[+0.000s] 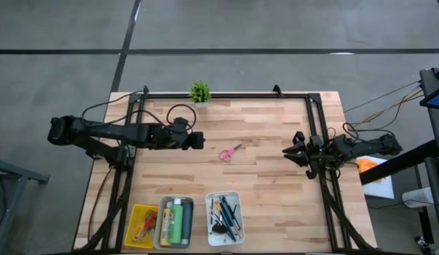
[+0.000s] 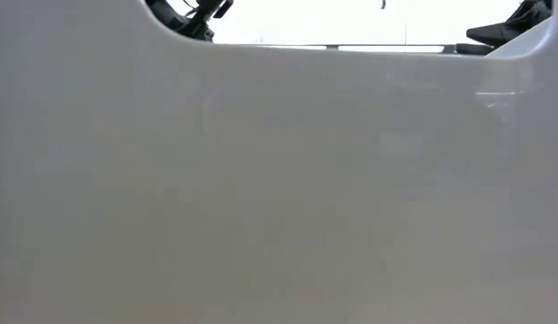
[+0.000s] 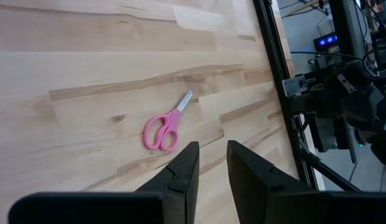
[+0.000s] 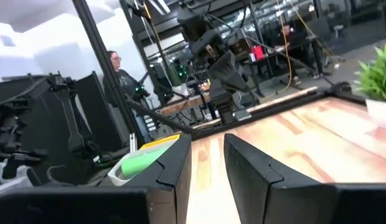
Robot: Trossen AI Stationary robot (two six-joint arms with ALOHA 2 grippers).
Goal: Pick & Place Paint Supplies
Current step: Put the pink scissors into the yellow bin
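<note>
High view: pink scissors (image 1: 230, 152) lie mid-worktop (image 1: 262, 120); left claw (image 1: 198, 140) just beside them, released, empty; right claw (image 1: 290, 150) released, well apart.

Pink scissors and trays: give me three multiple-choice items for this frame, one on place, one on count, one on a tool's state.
1. Where do the pink scissors lie?
A. In the white tray
B. On bare wood between the two arms
C. Beside the potted plant, touching it

2. How many trays stand along the table's near edge?
A. One
B. Two
C. Three

3. How is the left tool?
A. Clamped on the scissors
B. Empty, its fingers slightly apart above the table
C. Holding a green bottle

Answers:
1. B, the high view shows them alone on the wood, mid-table.
2. C, a yellow tray, a grey tray with bottles and a white tray with brushes stand in a row.
3. B, the left wrist view shows a gap between the fingers with nothing in it, the scissors lying ahead.

The right tool waits at the table's right side.
</note>
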